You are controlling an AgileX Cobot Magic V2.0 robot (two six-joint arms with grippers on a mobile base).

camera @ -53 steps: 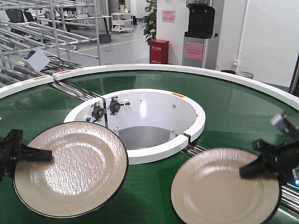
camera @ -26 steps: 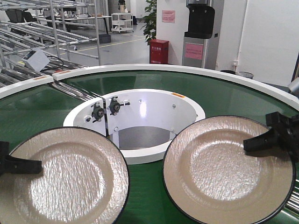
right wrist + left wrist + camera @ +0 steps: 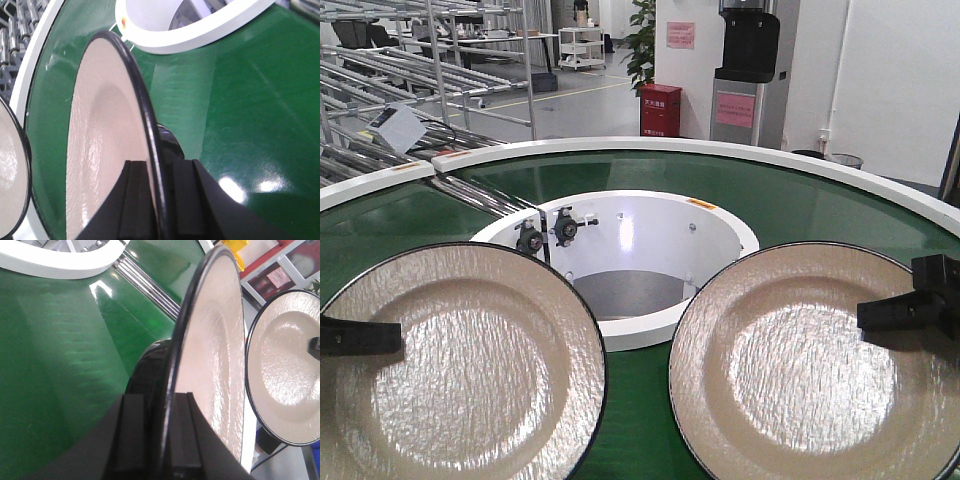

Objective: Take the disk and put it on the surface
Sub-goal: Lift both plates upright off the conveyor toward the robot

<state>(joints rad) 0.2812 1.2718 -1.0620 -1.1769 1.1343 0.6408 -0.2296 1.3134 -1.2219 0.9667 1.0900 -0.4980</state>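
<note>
Two disks show as cream plates with thin black rims. My left gripper (image 3: 392,337) is shut on the left edge of the left disk (image 3: 470,370), and my right gripper (image 3: 865,314) is shut on the right edge of the right disk (image 3: 800,370). Both disks hang close to the front camera, above the green belt (image 3: 800,210). In the left wrist view the gripper (image 3: 165,401) pinches the disk's rim (image 3: 210,350), with the other disk (image 3: 285,365) beyond. The right wrist view shows the same pinch (image 3: 159,166) on its disk (image 3: 100,130). The surface is in view.
The green ring-shaped belt curves round a white inner ring (image 3: 720,225) with a grey hole in it. A white outer rim (image 3: 650,145) borders the belt. Metal racks (image 3: 420,60) and a red box (image 3: 661,108) stand beyond.
Both disks have come up and nearer the front camera, filling more of the view. The right disk rose from the lower right; each gripper kept its hold.
</note>
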